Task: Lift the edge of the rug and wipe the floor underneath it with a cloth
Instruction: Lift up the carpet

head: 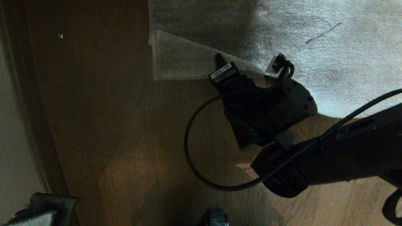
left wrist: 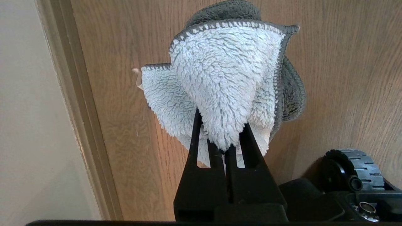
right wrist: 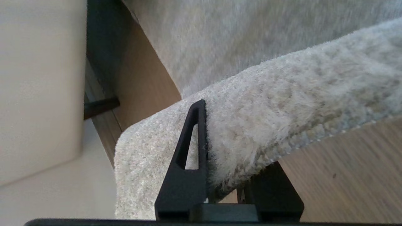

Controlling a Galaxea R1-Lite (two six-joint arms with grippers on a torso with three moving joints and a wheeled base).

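Rug edge [right wrist: 282, 125] (shaggy, grey-beige) pinched by right gripper [right wrist: 223, 150].

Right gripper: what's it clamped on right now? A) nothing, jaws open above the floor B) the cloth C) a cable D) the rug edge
D. In the right wrist view the right gripper has its jaws either side of the shaggy rug edge, raised off the floor; the cloth is in the left gripper.

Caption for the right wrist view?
Right gripper clamps the lifted rug edge above the wood floor.
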